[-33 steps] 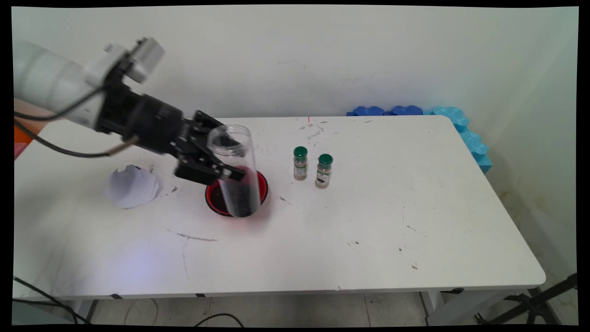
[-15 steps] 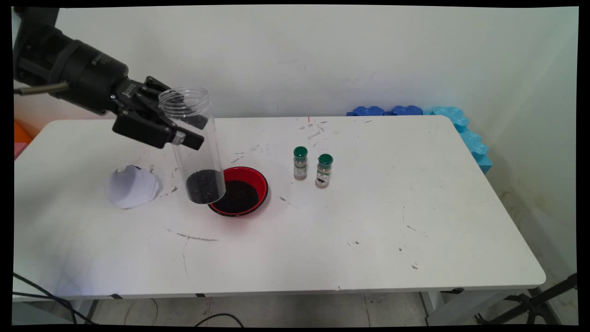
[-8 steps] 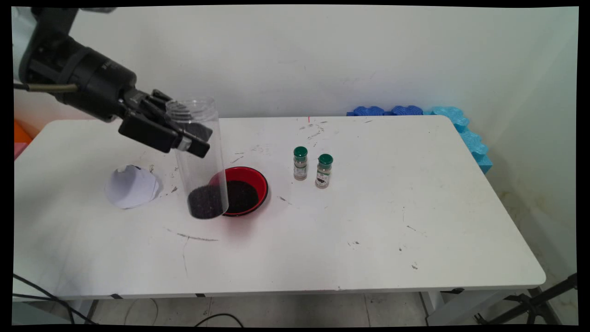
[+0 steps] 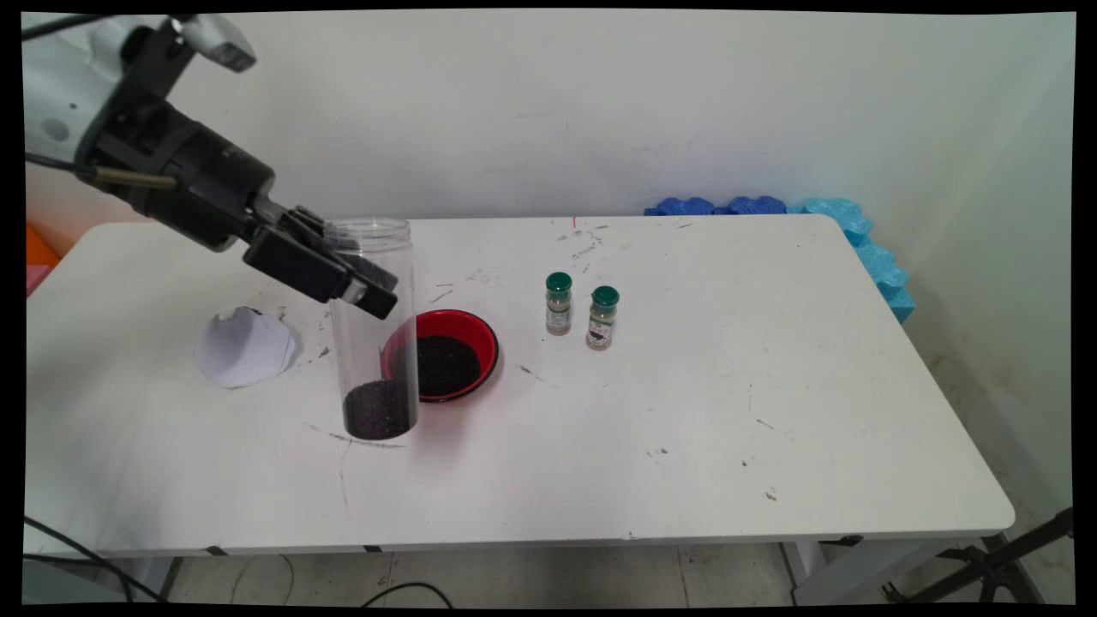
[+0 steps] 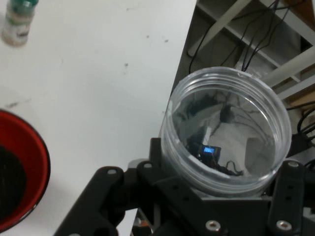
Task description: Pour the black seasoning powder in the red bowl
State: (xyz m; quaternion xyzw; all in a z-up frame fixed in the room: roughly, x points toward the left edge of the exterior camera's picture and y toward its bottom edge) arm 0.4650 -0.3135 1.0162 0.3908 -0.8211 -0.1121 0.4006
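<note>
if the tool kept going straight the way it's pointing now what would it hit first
The tool already grips the clear jar. Straight on past it, down and rightward, likely the red bowl of dark grains, though depth is unclear.

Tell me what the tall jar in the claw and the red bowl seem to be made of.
Tall jar: probably clear plastic, though glass is possible; the bowl and table show through its wall, and its threaded rim is open. Dark granules fill its bottom. The claw is shut on its upper part.
Red bowl: looks like glossy plastic or melamine, black rim, smooth sheen, holding dark granules.
</note>
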